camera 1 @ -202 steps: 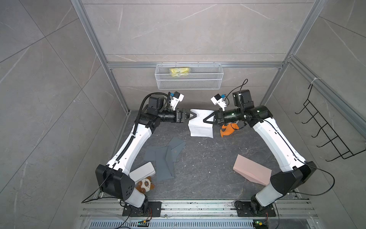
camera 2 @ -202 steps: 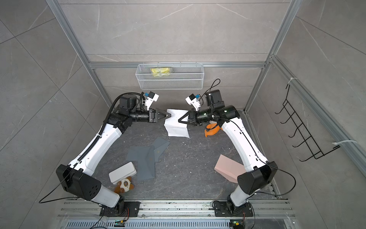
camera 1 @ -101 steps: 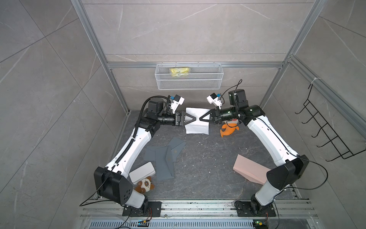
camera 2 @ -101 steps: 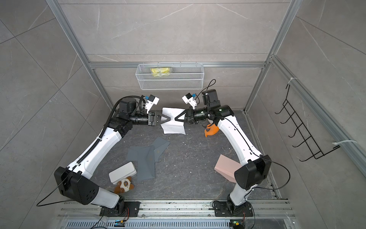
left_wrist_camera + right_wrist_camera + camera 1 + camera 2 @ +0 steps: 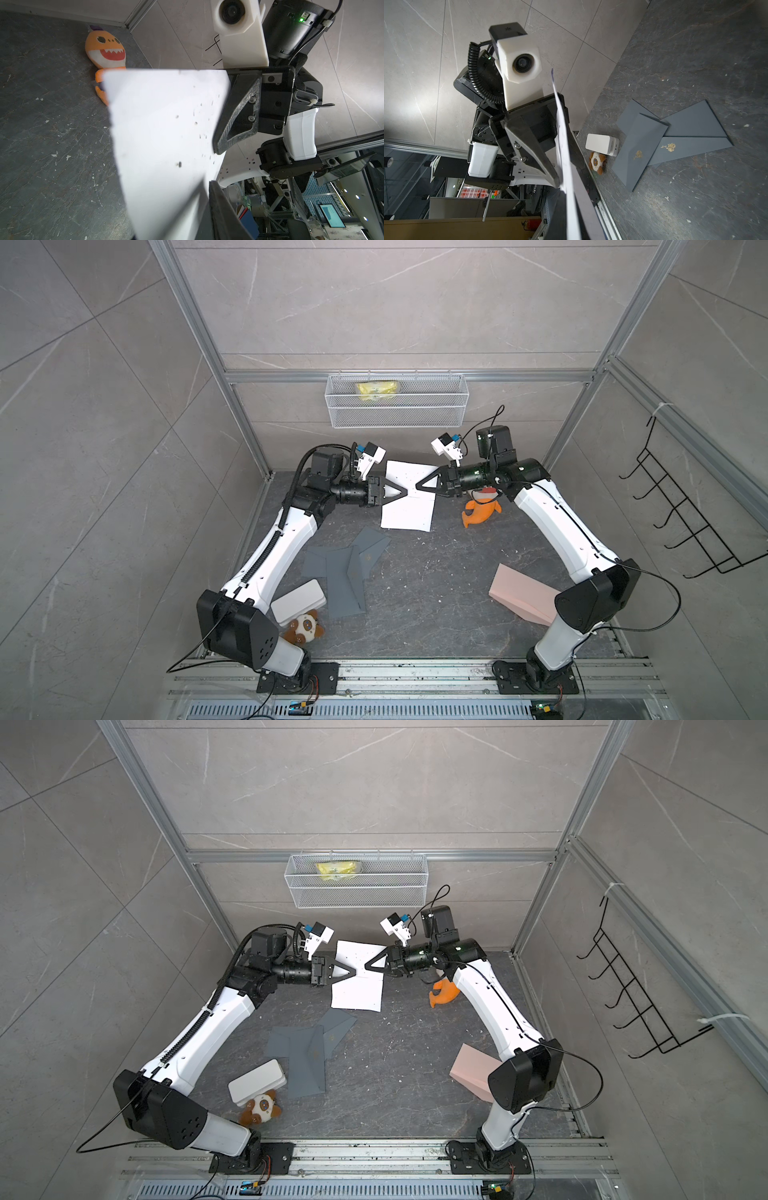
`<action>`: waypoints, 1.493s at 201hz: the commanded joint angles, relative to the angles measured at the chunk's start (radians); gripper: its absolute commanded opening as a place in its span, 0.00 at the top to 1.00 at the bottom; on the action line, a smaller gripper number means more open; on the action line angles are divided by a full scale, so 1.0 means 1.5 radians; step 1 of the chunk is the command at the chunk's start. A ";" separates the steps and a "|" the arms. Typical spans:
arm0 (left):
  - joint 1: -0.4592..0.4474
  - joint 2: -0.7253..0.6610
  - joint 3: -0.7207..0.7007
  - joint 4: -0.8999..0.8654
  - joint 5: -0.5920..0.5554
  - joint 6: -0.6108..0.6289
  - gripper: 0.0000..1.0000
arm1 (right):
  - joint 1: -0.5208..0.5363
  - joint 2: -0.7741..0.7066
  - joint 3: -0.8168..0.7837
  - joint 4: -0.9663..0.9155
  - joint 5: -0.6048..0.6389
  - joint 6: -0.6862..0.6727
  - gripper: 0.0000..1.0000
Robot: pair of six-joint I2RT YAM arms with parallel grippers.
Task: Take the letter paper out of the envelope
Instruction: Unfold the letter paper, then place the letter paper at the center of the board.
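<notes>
A: Left pincer point(image 5: 400, 492), state?
B: Narrow. Its tips are still closing on the letter paper point(image 5: 409, 516). Right pincer point(image 5: 419, 486) is clamped on the same sheet from the opp. side. The two sets of tips sit close together about mid-sheet.
A: Why two grips?
B: Prob. to keep a thin sheet spread so it doesn't flop, or maybe a handover. The sheet's tilt can't be told.
A: Where's the paper vs. its envelope?
B: In the air over the far part of the counter point(image 5: 436, 593), well apart from the grey envelopes point(image 5: 347, 572). Those lie flat and overlapping, nearer the bases. So the paper looks to be out already.
A: Rest of the counter?
B: White box point(image 5: 297, 600) w/ bear plush point(image 5: 305, 626) just beside it, then the envelopes, an orange shark plush point(image 5: 482, 512) and a pink box point(image 5: 517, 599). The top is dark, stone-look, w/ white flecks.
A: Room?
B: Grey tiled walls point(image 5: 415, 302) and an alu frame point(image 5: 395, 376). A wire basket point(image 5: 395, 418) hangs on the back wall w/ a yellow packet point(image 5: 376, 390) inside.
</notes>
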 commanded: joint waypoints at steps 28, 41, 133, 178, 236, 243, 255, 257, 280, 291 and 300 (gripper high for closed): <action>0.001 -0.007 0.035 -0.022 -0.030 0.015 0.86 | -0.002 0.000 0.001 0.012 -0.001 0.000 1.00; 0.001 -0.006 0.038 -0.031 -0.041 0.018 0.90 | -0.001 0.000 -0.001 0.008 0.004 -0.003 1.00; 0.001 0.016 0.095 -0.211 -0.257 0.071 1.00 | -0.001 -0.033 -0.003 -0.149 0.375 -0.084 0.59; 0.001 0.092 0.170 -0.418 -0.566 0.121 1.00 | 0.003 -0.141 -0.114 -0.097 0.523 -0.072 0.59; 0.004 0.279 0.323 -0.579 -0.985 0.204 1.00 | 0.050 -0.191 -0.182 -0.063 0.529 -0.056 0.59; 0.007 0.316 0.349 -0.593 -1.046 0.218 1.00 | 0.054 -0.190 -0.183 -0.061 0.526 -0.053 0.59; 0.021 0.371 0.375 -0.593 -1.129 0.251 1.00 | 0.059 -0.187 -0.183 -0.059 0.524 -0.051 0.59; 0.024 0.378 0.380 -0.591 -1.136 0.258 1.00 | 0.059 -0.187 -0.183 -0.058 0.524 -0.050 0.59; 0.077 0.455 0.416 -0.562 -1.208 0.292 1.00 | 0.061 -0.179 -0.173 -0.058 0.517 -0.047 0.59; 0.092 0.483 0.431 -0.536 -1.234 0.314 1.00 | 0.061 -0.173 -0.165 -0.061 0.512 -0.048 0.59; 0.097 0.498 0.431 -0.504 -1.254 0.337 1.00 | 0.061 -0.169 -0.158 -0.065 0.509 -0.048 0.59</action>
